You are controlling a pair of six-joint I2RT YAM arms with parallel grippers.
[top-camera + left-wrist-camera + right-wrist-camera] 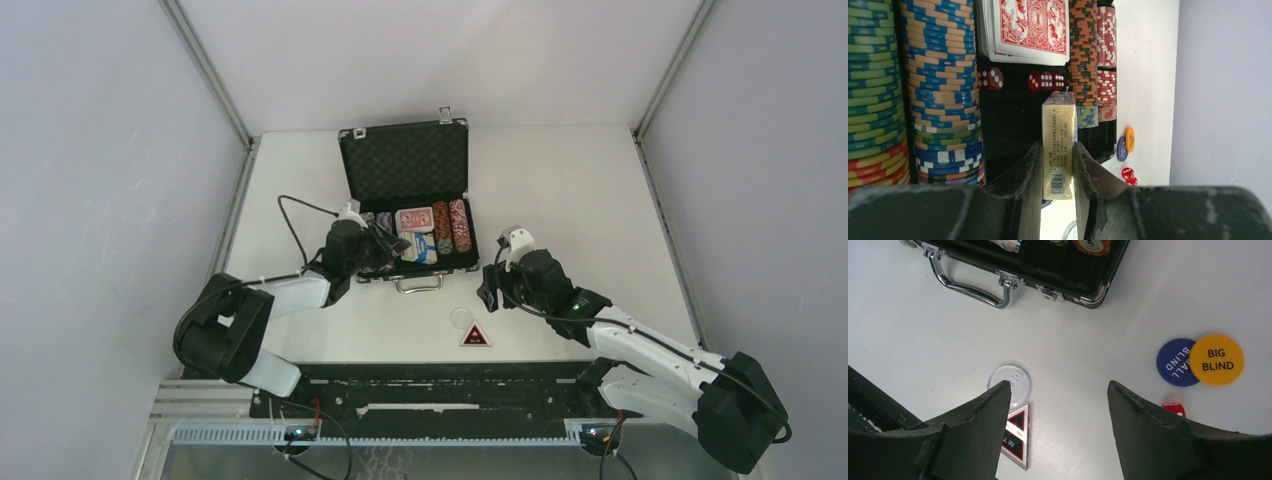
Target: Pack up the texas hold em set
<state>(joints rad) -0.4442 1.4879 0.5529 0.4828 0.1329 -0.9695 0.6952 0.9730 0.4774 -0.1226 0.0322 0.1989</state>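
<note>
Top view: the black briefcase [405, 165] lies open mid-table, its lid standing up on the far side and chip rows and cards in the tray. The left gripper [392, 243] sits over the tray's near-left part. The right gripper [492, 290] hangs above the table [580, 190], just right of the case.

Left wrist: the fingers are clenched on a boxed deck [1059, 135], seen edge-on with its barcode showing, above the tray's dark floor. We note a green chip stack [870, 75], a blue chip stack [943, 75], a red-backed deck [1030, 27] and red dice [1045, 80] beyond it.

Right wrist: the jaws are spread wide with nothing between them. Below on the table lie a clear disc [1015, 376] touching a triangular token [1017, 437], and a Small Blind token [1173, 362] overlapped by a Big Blind token [1216, 360]. The case handle [970, 287] is at the top.
</note>
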